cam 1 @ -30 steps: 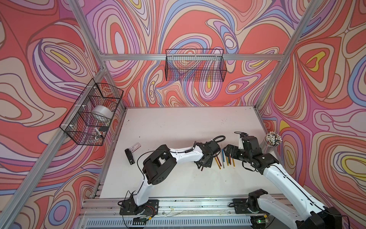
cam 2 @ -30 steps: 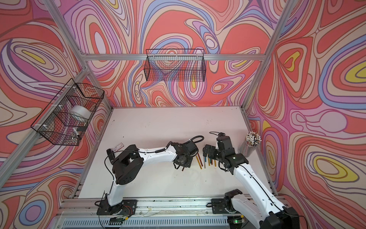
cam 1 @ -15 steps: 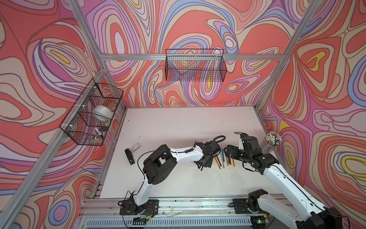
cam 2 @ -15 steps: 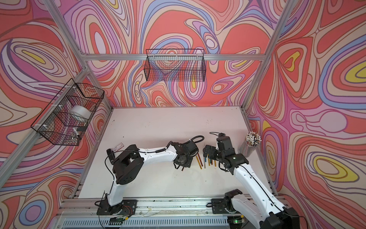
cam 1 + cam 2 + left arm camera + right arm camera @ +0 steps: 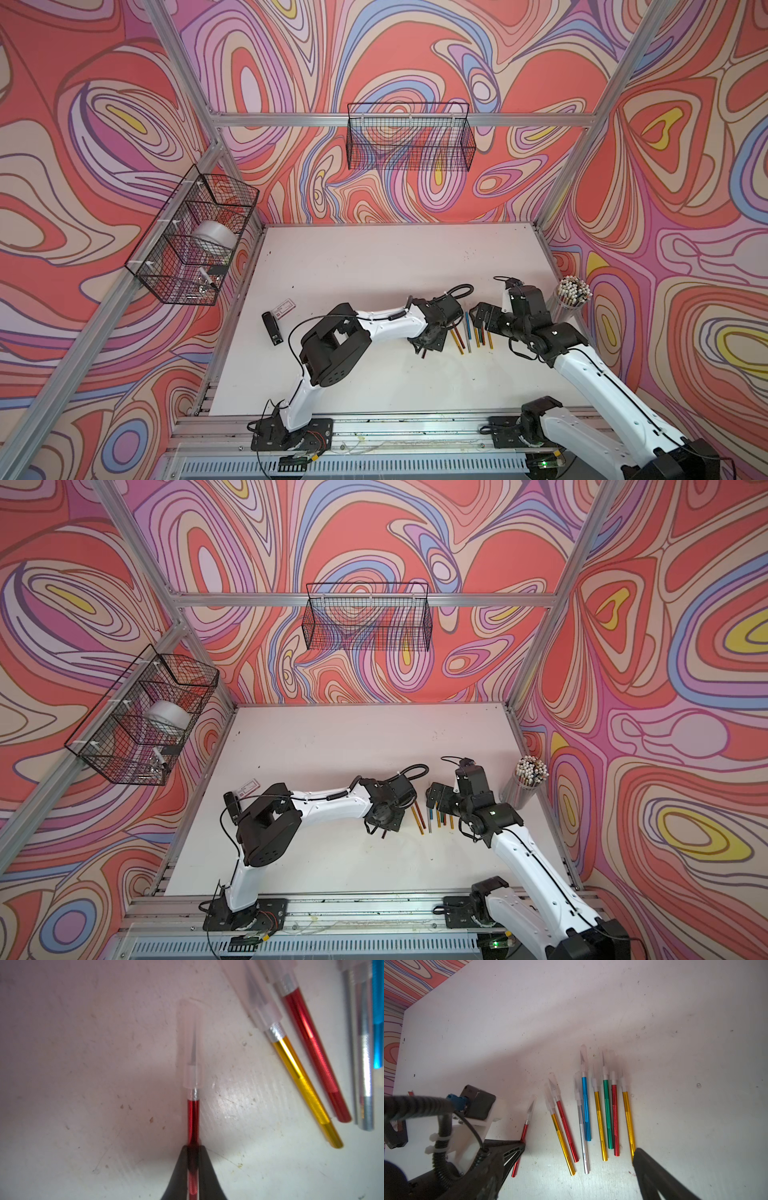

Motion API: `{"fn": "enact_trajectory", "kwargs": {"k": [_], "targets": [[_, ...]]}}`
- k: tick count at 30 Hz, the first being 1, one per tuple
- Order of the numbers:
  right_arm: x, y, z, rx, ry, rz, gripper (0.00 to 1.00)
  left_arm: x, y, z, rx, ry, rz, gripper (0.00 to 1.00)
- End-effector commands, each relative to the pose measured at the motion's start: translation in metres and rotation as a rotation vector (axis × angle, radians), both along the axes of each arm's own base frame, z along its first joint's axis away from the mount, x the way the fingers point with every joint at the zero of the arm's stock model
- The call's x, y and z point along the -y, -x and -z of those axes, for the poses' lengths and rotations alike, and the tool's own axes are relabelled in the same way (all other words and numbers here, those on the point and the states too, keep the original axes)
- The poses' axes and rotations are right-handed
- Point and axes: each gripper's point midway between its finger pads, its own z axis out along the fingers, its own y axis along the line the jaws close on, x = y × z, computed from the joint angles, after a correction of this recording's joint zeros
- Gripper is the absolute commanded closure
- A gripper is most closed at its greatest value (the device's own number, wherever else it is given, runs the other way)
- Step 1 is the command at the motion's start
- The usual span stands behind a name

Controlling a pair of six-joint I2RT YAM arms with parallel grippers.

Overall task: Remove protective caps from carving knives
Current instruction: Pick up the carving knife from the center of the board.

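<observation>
My left gripper (image 5: pixel 193 1151) is shut on the handle of a red carving knife (image 5: pixel 193 1120) that lies on the white table. The knife's translucent protective cap (image 5: pixel 190 1047) sits over the blade, pointing away from the jaws. That knife (image 5: pixel 525 1128) lies apart from a row of several capped carving knives (image 5: pixel 600 1118) with gold, red, silver, blue and green handles. My right gripper (image 5: pixel 578 1153) hangs open over the handle ends of that row, one finger (image 5: pixel 654 1174) beside the outermost gold knife. In both top views the left gripper (image 5: pixel 430 347) (image 5: pixel 384 827) and right gripper (image 5: pixel 482 318) (image 5: pixel 436 800) flank the row (image 5: pixel 469 336).
A clear cup of white-tipped sticks (image 5: pixel 573 291) stands at the table's right edge, close behind the right arm. A black block (image 5: pixel 272 328) and a small card (image 5: pixel 284 308) lie at the left. Wire baskets hang on the left wall (image 5: pixel 195 245) and back wall (image 5: pixel 409 141).
The left gripper's jaws have drawn together onto the red knife's handle. Both arms have stayed where they were.
</observation>
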Motion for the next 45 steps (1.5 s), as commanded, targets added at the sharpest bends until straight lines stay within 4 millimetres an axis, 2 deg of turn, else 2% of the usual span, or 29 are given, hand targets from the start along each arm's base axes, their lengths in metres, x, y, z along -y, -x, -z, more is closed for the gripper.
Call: {"fn": "enact_trajectory", "kwargs": {"k": [1, 5, 10, 13, 20, 30, 36, 41, 45], "targets": [[-0.004, 0.001, 0.001, 0.003, -0.033, 0.008, 0.02, -0.006, 0.005, -0.006, -0.007, -0.019, 0.011, 0.89], [-0.01, 0.001, 0.0, -0.003, -0.092, 0.019, 0.02, -0.006, 0.004, -0.015, 0.0, 0.011, 0.013, 0.88], [-0.008, 0.002, -0.004, 0.006, -0.114, 0.052, 0.02, -0.011, 0.001, -0.03, 0.014, 0.047, 0.002, 0.88], [-0.016, 0.002, -0.008, 0.009, -0.152, 0.024, 0.02, -0.01, -0.001, -0.036, -0.006, 0.122, -0.007, 0.89], [-0.026, -0.003, -0.018, 0.016, -0.209, 0.006, 0.08, -0.015, -0.015, -0.053, 0.0, 0.189, -0.011, 0.88], [-0.055, -0.034, -0.028, 0.035, -0.363, -0.036, 0.22, -0.024, -0.034, -0.089, 0.022, 0.342, 0.038, 0.88], [-0.066, -0.054, -0.034, 0.027, -0.409, -0.038, 0.34, -0.029, -0.034, -0.107, 0.025, 0.424, 0.064, 0.88], [-0.077, -0.065, -0.041, 0.059, -0.464, -0.07, 0.44, -0.03, -0.028, -0.107, 0.021, 0.461, 0.076, 0.88], [-0.086, -0.073, -0.045, 0.057, -0.472, -0.116, 0.48, -0.026, -0.028, -0.113, 0.033, 0.51, 0.07, 0.88]]}}
